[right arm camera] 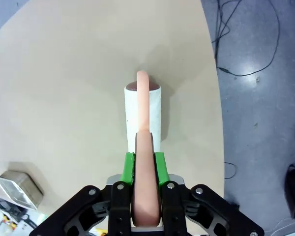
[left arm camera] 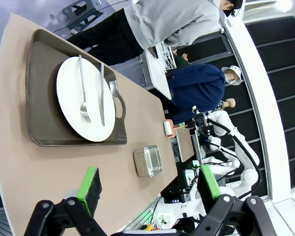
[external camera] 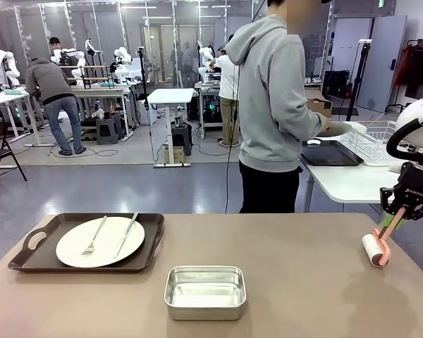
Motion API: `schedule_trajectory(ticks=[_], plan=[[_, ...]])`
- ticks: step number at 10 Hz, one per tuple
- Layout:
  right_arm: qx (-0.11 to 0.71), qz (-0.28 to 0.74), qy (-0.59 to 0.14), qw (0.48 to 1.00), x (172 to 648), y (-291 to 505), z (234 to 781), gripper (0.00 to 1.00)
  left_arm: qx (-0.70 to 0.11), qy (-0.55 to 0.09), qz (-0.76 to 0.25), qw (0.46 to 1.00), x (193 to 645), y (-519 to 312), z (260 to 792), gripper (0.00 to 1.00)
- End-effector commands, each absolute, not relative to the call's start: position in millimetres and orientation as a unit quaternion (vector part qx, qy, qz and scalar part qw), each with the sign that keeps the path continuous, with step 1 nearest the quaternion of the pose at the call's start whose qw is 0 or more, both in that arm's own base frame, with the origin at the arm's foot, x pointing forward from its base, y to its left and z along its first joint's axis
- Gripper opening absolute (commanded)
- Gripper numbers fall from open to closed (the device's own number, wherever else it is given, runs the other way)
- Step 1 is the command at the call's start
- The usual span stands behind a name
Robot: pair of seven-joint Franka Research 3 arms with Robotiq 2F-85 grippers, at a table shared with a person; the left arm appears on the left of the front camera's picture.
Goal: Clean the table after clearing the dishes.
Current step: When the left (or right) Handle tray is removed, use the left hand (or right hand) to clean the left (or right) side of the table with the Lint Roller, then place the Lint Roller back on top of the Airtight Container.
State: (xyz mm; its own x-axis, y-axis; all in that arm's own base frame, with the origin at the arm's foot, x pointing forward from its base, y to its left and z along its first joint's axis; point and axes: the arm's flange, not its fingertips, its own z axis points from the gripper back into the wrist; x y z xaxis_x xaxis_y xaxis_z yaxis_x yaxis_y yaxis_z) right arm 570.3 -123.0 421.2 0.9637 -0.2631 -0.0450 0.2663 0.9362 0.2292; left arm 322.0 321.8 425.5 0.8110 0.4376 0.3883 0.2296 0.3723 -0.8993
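Observation:
On the tan table [external camera: 303, 282], at the left, a dark brown tray [external camera: 154, 236] carries a white plate [external camera: 74, 248] with a fork [external camera: 93, 239] and a knife [external camera: 127, 234]. My right gripper [external camera: 402, 211] hangs by the table's right edge, shut on the pink handle of a lint roller [external camera: 375, 248] whose white roll is a little above the top. From the right wrist, the roller [right arm camera: 143, 115] lies straight ahead of the gripper [right arm camera: 144, 164]. My left gripper [left arm camera: 150, 189] is open above the table, looking at the tray [left arm camera: 39, 98] and plate [left arm camera: 69, 98].
A small square steel pan [external camera: 205, 291] sits near the front middle. A person in a grey hoodie [external camera: 271, 105] stands at the far edge, turned toward a white side table [external camera: 345, 179] holding a dark tray [external camera: 330, 153] and a wire rack [external camera: 370, 144].

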Motion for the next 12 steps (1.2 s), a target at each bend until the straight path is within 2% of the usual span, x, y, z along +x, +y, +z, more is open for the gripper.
schedule_trajectory(ticks=[1,3,4,5,12], plan=[[0.077,-0.105,-0.015,0.991,537.7,-100.9,467.0,0.20,-0.557,-0.303,0.065,0.771,319.9,322.7,426.6,1.00],[0.032,-0.112,-0.020,0.993,515.7,-87.0,512.4,0.20,-0.557,-0.303,0.065,0.771,319.9,322.7,426.6,1.00],[0.015,-0.112,0.004,0.994,514.5,-78.1,519.3,0.20,-0.557,-0.303,0.065,0.771,319.9,322.7,426.6,1.00],[0.064,-0.092,-0.022,0.993,534.3,-100.0,499.1,0.20,-0.557,-0.303,0.065,0.771,319.9,322.7,426.6,1.00],[0.064,-0.092,-0.022,0.993,534.3,-100.0,499.1,0.20,-0.557,-0.303,0.065,0.771,319.9,322.7,426.6,1.00]])
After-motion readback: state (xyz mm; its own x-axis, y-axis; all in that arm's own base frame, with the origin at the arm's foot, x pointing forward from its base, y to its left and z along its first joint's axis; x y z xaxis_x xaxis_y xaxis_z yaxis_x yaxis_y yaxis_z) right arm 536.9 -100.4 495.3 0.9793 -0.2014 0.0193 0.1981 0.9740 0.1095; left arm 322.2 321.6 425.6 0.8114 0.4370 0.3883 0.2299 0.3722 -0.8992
